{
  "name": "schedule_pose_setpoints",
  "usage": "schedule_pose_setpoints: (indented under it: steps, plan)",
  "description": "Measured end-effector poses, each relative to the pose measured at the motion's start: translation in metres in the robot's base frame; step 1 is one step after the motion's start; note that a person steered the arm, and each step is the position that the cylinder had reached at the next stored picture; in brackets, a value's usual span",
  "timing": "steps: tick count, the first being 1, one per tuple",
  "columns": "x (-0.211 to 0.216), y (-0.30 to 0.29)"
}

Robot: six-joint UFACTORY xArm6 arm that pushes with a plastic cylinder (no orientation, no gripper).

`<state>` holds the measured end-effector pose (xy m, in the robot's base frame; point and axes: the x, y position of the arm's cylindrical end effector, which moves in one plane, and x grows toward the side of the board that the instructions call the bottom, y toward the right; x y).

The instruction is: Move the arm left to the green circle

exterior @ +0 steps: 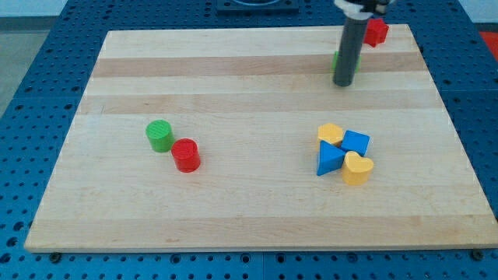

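The green circle [159, 135] is a short green cylinder on the left half of the wooden board [233, 210]. A red cylinder [186, 155] touches it on its lower right. My tip [343, 82] rests on the board near the view's top right, far to the right of the green circle and higher in the view. A green block [337, 61] sits mostly hidden behind the rod; its shape cannot be made out.
A red block [377, 31] sits at the board's top right edge, beside the rod. A cluster at right centre holds a yellow block [330, 134], a blue block [356, 142], a blue triangle [329, 159] and a yellow heart-like block [357, 168].
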<state>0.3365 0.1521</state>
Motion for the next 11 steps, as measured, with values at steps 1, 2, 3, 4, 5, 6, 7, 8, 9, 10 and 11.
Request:
schedule_pose_setpoints:
  steps: [1, 2, 3, 4, 5, 6, 7, 8, 9, 10, 11]
  plan:
    - [-0.026, 0.000]
    - [-0.045, 0.000]
    - [-0.065, 0.000]
    - [-0.079, 0.002]
    - [-0.057, -0.006]
    - [-0.020, -0.051]
    - [-0.021, -0.124]
    - [-0.021, -0.205]
    - [-0.014, -0.296]
    - [0.022, -0.365]
    - [0.082, -0.380]
